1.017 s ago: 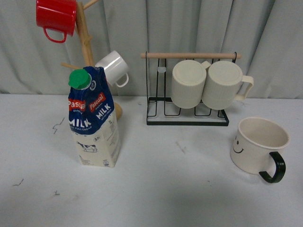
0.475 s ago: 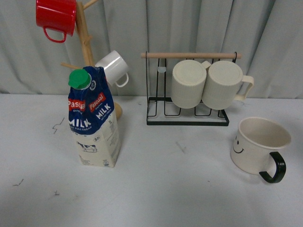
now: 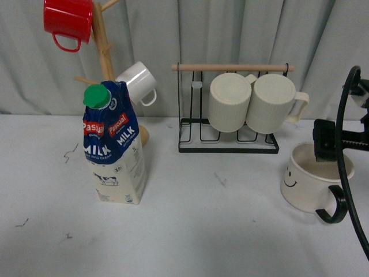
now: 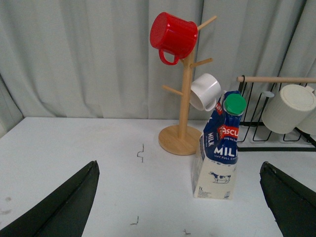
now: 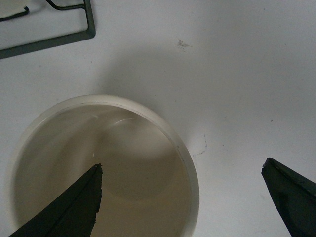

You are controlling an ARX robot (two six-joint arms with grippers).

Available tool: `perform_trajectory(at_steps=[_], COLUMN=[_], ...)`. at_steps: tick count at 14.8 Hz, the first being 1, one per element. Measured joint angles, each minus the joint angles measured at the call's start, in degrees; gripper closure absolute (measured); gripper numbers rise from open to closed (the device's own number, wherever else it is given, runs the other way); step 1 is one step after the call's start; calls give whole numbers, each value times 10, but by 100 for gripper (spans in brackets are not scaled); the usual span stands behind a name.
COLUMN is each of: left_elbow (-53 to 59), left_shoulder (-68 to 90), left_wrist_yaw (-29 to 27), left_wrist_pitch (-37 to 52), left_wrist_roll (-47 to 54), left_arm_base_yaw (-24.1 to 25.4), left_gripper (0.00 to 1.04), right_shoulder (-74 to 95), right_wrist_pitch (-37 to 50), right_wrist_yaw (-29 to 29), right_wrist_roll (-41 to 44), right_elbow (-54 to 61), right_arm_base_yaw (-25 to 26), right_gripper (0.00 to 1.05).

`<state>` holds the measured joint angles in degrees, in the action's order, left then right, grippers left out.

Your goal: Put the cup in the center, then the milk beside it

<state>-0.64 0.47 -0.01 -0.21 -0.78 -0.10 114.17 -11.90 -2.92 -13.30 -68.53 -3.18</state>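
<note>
Grey curtain (image 3: 155, 34) behind; white table (image 3: 196, 231) with a few dark scuffs.

Black wire rack (image 3: 228, 149) at back centre, two ribbed cream mugs (image 3: 229, 103) hanging on it.

Wooden mug tree (image 3: 102, 52) back left, carrying a red mug (image 3: 68, 20) high up and a white mug (image 3: 138, 81) lower.

Milk (image 3: 115, 156) upright on the left of the table, just in front of the tree's base.

Cup (image 3: 302, 184) upright at far right, in front of the rack's right end, smiley facing left, black handle (image 3: 337, 205) toward the camera.

Right gripper (image 5: 181, 165) above the cup, spread wide: one finger (image 5: 74, 202) over the cup's inside, the other outside over the table, the rim between them. No contact seen.

Left gripper (image 4: 178, 164) spread wide, holding nothing, well back from the milk.
</note>
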Motion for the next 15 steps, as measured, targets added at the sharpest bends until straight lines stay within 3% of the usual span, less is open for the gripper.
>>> perform_trajectory(at_steps=[3, 10, 11, 15], left_elbow=[0, 0, 0, 0], left_shoulder=[0, 0, 0, 0], left_wrist_yaw=[0, 0, 0, 0], left_wrist_pitch=[0, 0, 0, 0], left_wrist_roll=[0, 0, 0, 0], left_arm_base_yaw=[0, 0, 0, 0], left_gripper=[7, 7, 7, 7], right_shoulder=[44, 53, 32, -44], right_wrist_pitch=[-1, -5, -6, -20], right_wrist_yaw=[-24, -30, -25, 15], right_wrist_roll=[-3, -5, -5, -26], right_elbow=[-25, -32, -17, 24], right_arm_base_yaw=[-6, -6, -6, -22], right_gripper=[7, 97, 101, 101])
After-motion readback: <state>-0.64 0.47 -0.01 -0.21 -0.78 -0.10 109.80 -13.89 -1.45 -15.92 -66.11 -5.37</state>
